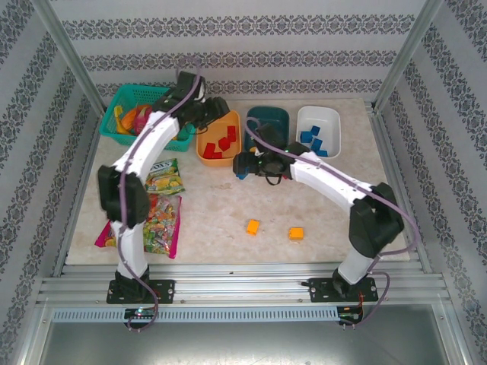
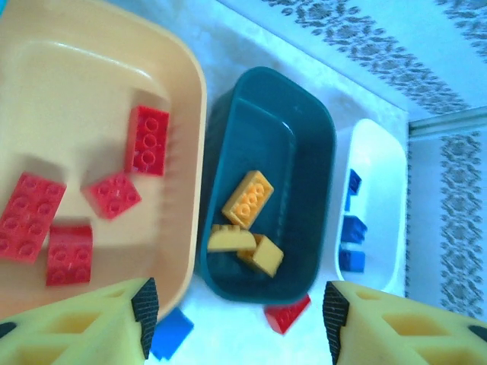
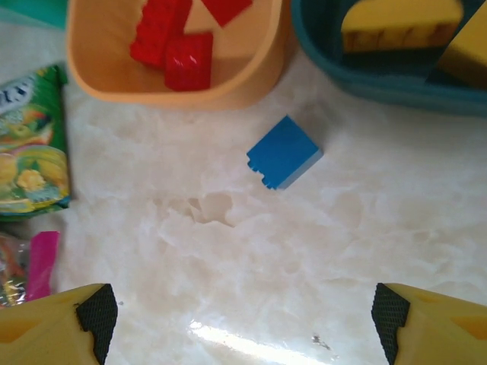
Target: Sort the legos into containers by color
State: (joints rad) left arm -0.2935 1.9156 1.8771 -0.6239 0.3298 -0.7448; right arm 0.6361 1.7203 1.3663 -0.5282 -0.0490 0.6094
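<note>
Left hand (image 2: pixel 240 323) open: fingers apart, nothing between them. In the top view it sits over the far end of the orange bowl (image 1: pixel 204 154). That bowl has red bricks (image 2: pixel 147 140) in it, four showing in the left wrist view, all lying loose on the floor of the bowl. Teal bowl (image 2: pixel 319 152) is just right of it and holds three yellow bricks (image 2: pixel 248 199) bunched at its near end, two of them touching. White bowl (image 1: pixel 319 114) is rightmost, with blue bricks (image 1: pixel 313 141) inside. Right hand (image 3: pixel 243 323) is open wide and empty, low over bare tabletop (image 3: pixel 228 251) just in front of the orange and teal bowls. A loose blue brick (image 3: pixel 283 152) lies on the tabletop ahead of its fingers, apart from them and near both bowls. One loose red brick (image 2: pixel 288 313) lies on the tabletop in front of the teal bowl. Two orange bricks (image 1: pixel 253 226) lie near the front edge between the arms, well apart. Candy bags (image 1: pixel 156 220) are on the left by the left arm, and a teal basket (image 1: pixel 125 95) is in the far left corner.
</note>
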